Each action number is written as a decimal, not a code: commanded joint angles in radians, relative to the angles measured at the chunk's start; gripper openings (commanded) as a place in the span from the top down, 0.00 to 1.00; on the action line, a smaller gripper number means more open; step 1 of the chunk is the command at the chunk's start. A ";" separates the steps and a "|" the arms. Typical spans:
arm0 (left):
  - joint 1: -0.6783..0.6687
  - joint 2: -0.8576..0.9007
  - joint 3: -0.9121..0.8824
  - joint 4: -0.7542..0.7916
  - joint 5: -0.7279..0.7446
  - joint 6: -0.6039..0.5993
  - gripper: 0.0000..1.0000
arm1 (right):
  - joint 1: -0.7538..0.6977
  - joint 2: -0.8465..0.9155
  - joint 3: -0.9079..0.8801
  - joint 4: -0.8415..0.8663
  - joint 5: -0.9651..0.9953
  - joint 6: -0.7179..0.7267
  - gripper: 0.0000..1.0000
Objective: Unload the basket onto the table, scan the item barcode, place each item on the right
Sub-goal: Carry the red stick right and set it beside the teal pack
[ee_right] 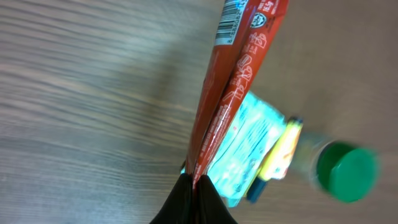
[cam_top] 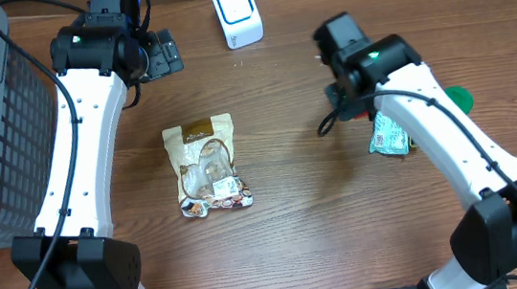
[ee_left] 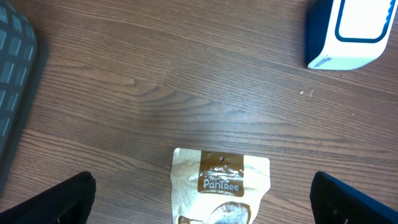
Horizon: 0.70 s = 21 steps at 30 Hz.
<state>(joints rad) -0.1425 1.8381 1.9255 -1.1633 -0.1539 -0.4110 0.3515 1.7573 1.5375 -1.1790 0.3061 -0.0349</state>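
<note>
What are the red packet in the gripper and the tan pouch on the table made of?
Flat red packet: probably glossy printed plastic film; it is thin and shiny. Tan snack pouch: seemingly matte kraft paper, with a clear plastic window showing contents.

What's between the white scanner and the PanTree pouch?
Only bare wooden table, bar a tiny pale speck, from the scanner to the pouch. The left wrist view shows it best; overhead agrees.

Matt wood-grain table (cam_top: 307, 240), glossy red plastic packet (ee_right: 236, 81), matt paper-look pouch (cam_top: 205, 165), plastic mesh basket (cam_top: 20, 121), smooth white plastic scanner (cam_top: 237, 14)
</note>
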 commanded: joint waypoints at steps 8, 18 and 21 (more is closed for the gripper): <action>-0.002 -0.026 0.020 0.000 -0.006 0.015 0.00 | -0.142 0.010 -0.266 0.189 -0.068 0.117 0.91; -0.002 -0.026 0.020 0.000 -0.006 0.015 0.00 | -0.166 0.011 -0.309 0.282 -0.225 0.118 0.55; -0.002 -0.026 0.020 0.000 -0.006 0.015 0.00 | -0.161 0.011 -0.309 0.358 -0.499 0.201 0.50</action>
<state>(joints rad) -0.1425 1.8381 1.9255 -1.1633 -0.1535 -0.4110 0.1848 1.7638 1.2339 -0.8543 0.0658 0.0978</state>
